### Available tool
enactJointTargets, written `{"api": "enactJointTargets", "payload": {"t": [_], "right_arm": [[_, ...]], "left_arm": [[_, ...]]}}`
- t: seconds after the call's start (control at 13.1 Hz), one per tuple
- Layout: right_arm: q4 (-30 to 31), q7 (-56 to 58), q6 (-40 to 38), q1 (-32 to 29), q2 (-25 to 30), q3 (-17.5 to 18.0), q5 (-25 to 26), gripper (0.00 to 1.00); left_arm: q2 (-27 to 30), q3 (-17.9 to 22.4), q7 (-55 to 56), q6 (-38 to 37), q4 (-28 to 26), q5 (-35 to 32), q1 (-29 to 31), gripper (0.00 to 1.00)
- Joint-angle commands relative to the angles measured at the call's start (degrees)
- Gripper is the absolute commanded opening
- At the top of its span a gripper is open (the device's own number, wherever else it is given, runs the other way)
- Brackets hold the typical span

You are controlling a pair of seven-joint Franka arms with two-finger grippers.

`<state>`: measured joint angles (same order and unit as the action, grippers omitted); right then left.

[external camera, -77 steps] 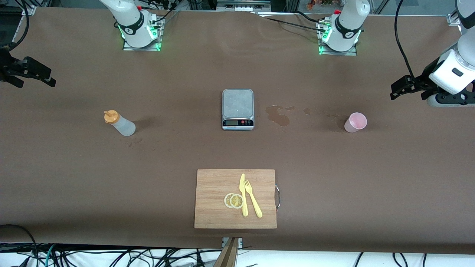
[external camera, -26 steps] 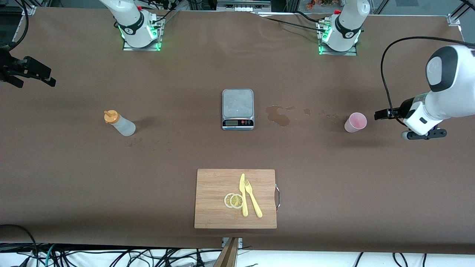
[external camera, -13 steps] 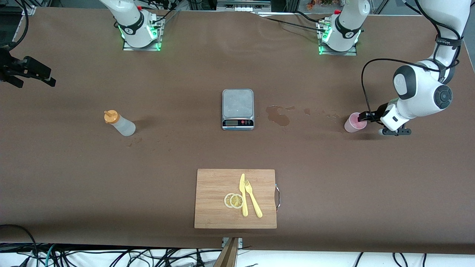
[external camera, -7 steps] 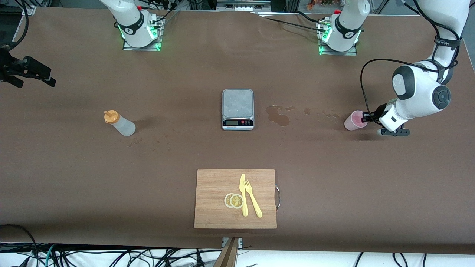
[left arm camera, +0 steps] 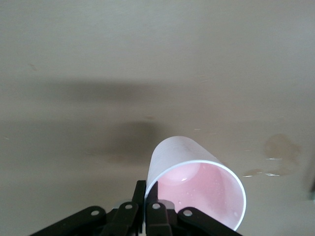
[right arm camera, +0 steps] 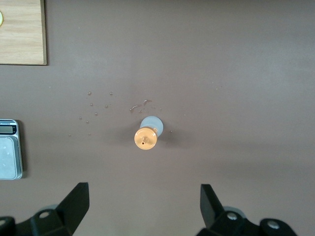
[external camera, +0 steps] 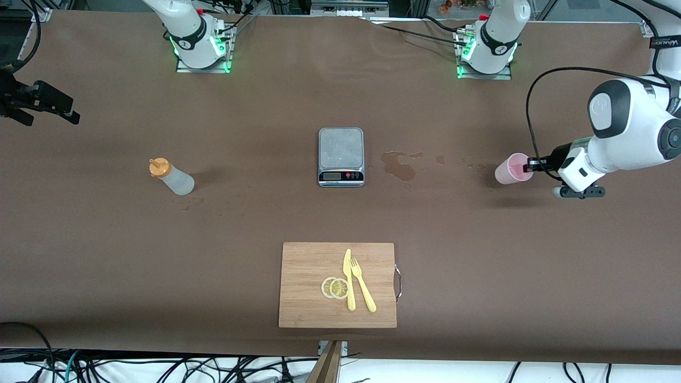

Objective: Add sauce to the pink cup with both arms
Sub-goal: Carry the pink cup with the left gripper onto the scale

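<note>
Left gripper (external camera: 531, 164), clamped on the rim of the pink cup (external camera: 512, 169); in the left wrist view its fingers (left arm camera: 145, 196) pinch the cup's wall and the cup (left arm camera: 197, 187) hangs tilted above the table (external camera: 106, 255), its shadow apart from it, at the left arm's end. Right gripper (external camera: 50, 109), jaws spread wide and empty, waits above the right arm's end of the table; in the right wrist view its fingers (right arm camera: 76, 201) frame the sauce (right arm camera: 146, 135). The sauce (external camera: 171, 177) stands upright toward the right arm's end. A grey scale (external camera: 341, 156) sits at the table's middle, a wet stain (external camera: 399, 165) just beside it. A cutting board (external camera: 338, 284), nearer the front camera, carries lemon slices (external camera: 335, 288), a knife (external camera: 349, 279) and a fork (external camera: 363, 284).
</note>
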<state>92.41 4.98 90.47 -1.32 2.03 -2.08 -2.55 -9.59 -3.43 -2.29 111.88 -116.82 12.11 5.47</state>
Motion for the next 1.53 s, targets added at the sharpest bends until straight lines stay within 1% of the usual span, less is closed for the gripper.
{"api": "enactJointTargets", "payload": {"t": [0.0, 0.15, 0.38, 0.46, 0.61, 0.69, 0.76, 0.92, 1.07, 1.3, 1.45], "right_arm": [[-0.3, 0.9, -1.0, 0.0, 0.8, -0.6, -0.5, 1.00], [-0.3, 1.3, -0.9, 0.0, 0.8, -0.6, -0.6, 1.00], [-0.3, 1.6, -0.9, 0.0, 0.8, -0.6, -0.6, 1.00], [-0.2, 1.7, -0.9, 0.0, 0.8, -0.6, -0.6, 1.00], [-0.3, 1.7, -0.9, 0.0, 0.8, -0.6, -0.6, 1.00], [-0.2, 1.7, -1.0, 0.0, 0.8, -0.7, -0.6, 1.00], [-0.2, 1.8, -0.9, 0.0, 0.8, -0.8, -0.6, 1.00], [-0.2, 2.4, -0.9, 0.0, 0.8, -1.1, -0.6, 1.00], [-0.2, 2.4, -0.9, 0.0, 0.8, -1.1, -0.6, 1.00], [-0.2, 2.4, -0.9, 0.0, 0.8, -1.3, -0.6, 1.00], [-0.2, 2.4, -0.9, 0.0, 0.8, -1.3, -0.6, 1.00]], "left_arm": [[1.7, -6.2, 9.5, -2.5, 0.8, 1.5, -0.2, 0.00], [2.4, -12.9, 17.6, -3.2, 0.8, 1.6, -0.2, 0.00], [1.4, -22.6, 26.8, -2.2, 0.8, 1.8, -0.5, 0.00], [1.2, -26.1, 30.5, -0.8, 0.8, 3.3, -0.5, 0.00], [-0.9, -31.3, 36.3, 5.2, 0.7, 4.9, -1.2, 0.00], [-2.4, -33.2, 39.8, 9.2, 0.5, 4.9, -2.0, 0.00], [-3.3, -34.4, 42.2, 12.4, 0.2, 4.9, -3.8, 0.00], [-6.3, -34.3, 46.8, 18.6, 0.1, 4.2, -8.3, 0.00], [-10.3, -34.0, 49.7, 24.0, 0.1, 2.7, -11.0, 0.00], [-14.7, -34.0, 55.3, 27.8, 0.3, -4.5, -12.7, 0.00], [-16.2, -34.0, 57.0, 28.3, 0.5, -7.8, -12.8, 0.00]]}}
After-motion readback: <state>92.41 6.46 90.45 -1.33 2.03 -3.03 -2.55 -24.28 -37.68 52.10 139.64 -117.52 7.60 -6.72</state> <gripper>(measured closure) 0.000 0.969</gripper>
